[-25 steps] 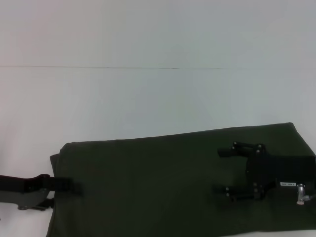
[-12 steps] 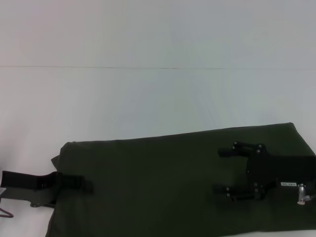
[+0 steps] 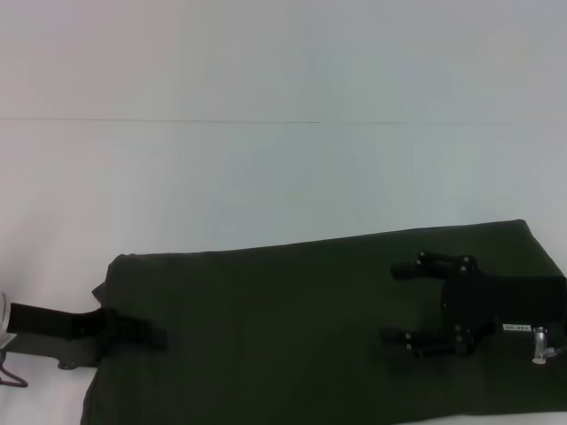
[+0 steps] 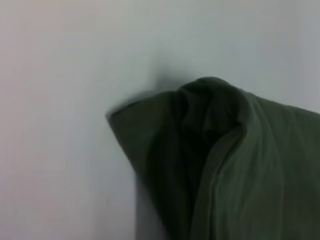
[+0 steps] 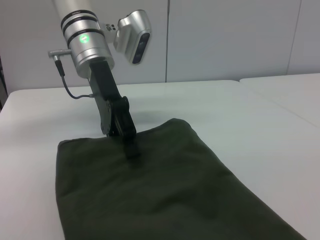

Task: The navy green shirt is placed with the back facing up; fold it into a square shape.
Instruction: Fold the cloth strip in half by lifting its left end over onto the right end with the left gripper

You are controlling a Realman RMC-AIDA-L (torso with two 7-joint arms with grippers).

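The navy green shirt (image 3: 292,328) lies flat on the white table (image 3: 283,177) as one long dark olive band across the near side. My left gripper (image 3: 142,336) reaches in from the left and sits over the shirt's left edge; in the right wrist view this left gripper (image 5: 131,149) touches down on the cloth just inside that edge. The left wrist view shows a bunched, folded corner of the shirt (image 4: 235,165). My right gripper (image 3: 400,305) hovers over the shirt's right part, open, with nothing between its fingers.
The white table stretches far beyond the shirt, with a faint seam (image 3: 177,120) across it. A second white table (image 5: 290,90) stands off to one side in the right wrist view. The left arm's silver wrist with a green light (image 5: 87,40) rises above the shirt.
My left gripper has slid to the right, from the shirt's left edge further onto the cloth. The right gripper and the shirt have stayed in place.
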